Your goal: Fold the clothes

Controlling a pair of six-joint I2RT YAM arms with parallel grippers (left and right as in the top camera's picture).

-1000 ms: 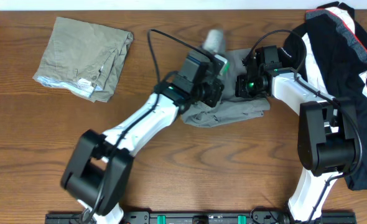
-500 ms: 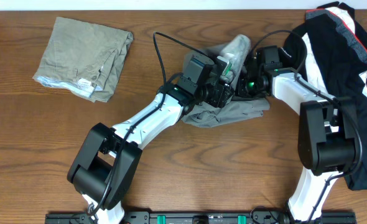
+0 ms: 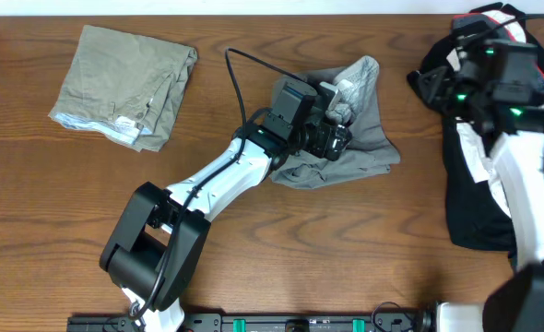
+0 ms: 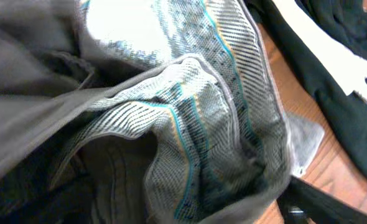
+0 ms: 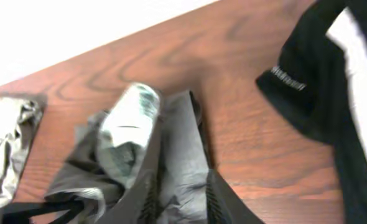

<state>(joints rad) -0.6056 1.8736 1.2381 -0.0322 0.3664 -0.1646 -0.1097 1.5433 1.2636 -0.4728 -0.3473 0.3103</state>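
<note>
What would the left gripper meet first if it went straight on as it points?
The grey shorts: their bunched cloth fills the left wrist view, apparently right ahead, though depth is unclear.

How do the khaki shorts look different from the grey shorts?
The khaki shorts lie folded flat at the left; the grey shorts sit bunched mid-table, partly raised. The khaki shorts are clear of both arms; the left arm reaches over the grey shorts. Both rest on the wooden table.

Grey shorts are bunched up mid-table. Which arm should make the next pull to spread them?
Left, probably. The left gripper is right at the grey shorts, cloth filling its wrist view. The right gripper hangs off by the black top, apart from the shorts, and would need to cross over.
</note>
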